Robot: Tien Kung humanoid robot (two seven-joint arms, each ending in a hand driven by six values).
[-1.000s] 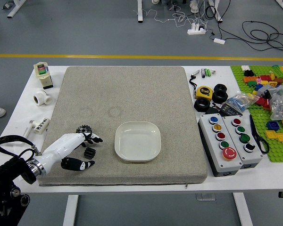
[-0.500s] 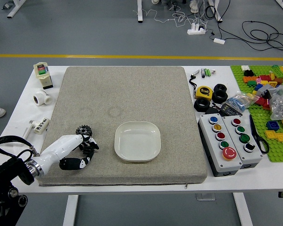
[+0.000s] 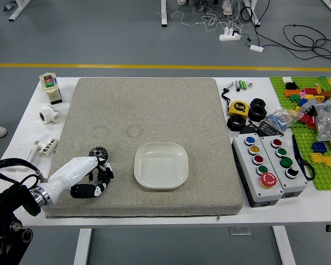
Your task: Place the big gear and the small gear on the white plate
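At the frame's lower left, the left hand (image 3: 84,167) curls round the small gear (image 3: 103,175). Lifting could bump the big gear (image 3: 98,151), so close by.

The black big gear (image 3: 98,152) lies left of white plate (image 3: 161,165).

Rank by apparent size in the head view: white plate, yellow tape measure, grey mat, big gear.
1. Grey mat
2. White plate
3. Yellow tape measure and big gear: unsure, close in size, gear partly covered by left hand
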